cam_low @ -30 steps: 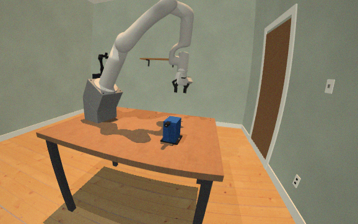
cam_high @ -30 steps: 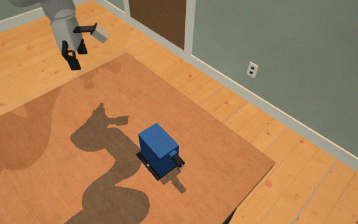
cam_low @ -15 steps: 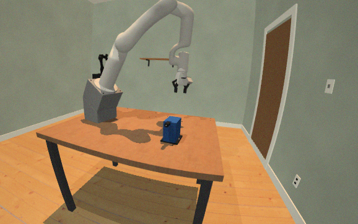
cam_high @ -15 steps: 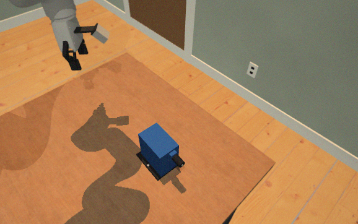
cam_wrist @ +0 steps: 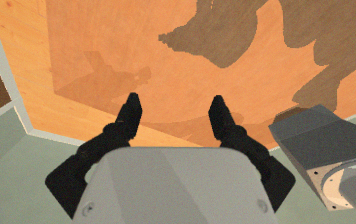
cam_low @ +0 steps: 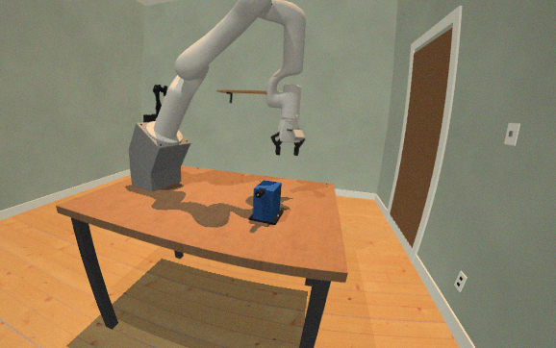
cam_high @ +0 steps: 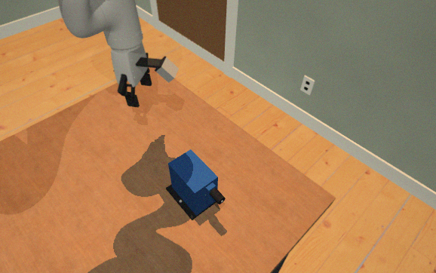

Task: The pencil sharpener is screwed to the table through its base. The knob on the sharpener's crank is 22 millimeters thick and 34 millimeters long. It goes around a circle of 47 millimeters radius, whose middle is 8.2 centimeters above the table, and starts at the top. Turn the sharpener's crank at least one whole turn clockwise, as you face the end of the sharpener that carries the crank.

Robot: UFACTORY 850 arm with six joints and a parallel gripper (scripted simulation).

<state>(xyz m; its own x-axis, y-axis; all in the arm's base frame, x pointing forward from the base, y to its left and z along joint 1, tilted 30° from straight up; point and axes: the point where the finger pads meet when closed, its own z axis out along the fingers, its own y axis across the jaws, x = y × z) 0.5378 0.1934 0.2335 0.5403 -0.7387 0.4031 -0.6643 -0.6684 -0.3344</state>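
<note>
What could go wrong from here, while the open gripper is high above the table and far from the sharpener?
1. The gripper hangs open, well above and behind the blue pencil sharpener; a straight descent would likely hit the body, not the crank knob.
2. The knob is small and sticks out sideways, so the fingers may close on only one side.

Domestic room: plank wood floor point(cam_low: 423, 308), brown door point(cam_low: 423, 139), wall outlet point(cam_high: 307, 84), light switch point(cam_low: 512, 134), wooden table point(cam_low: 317, 250).
</note>
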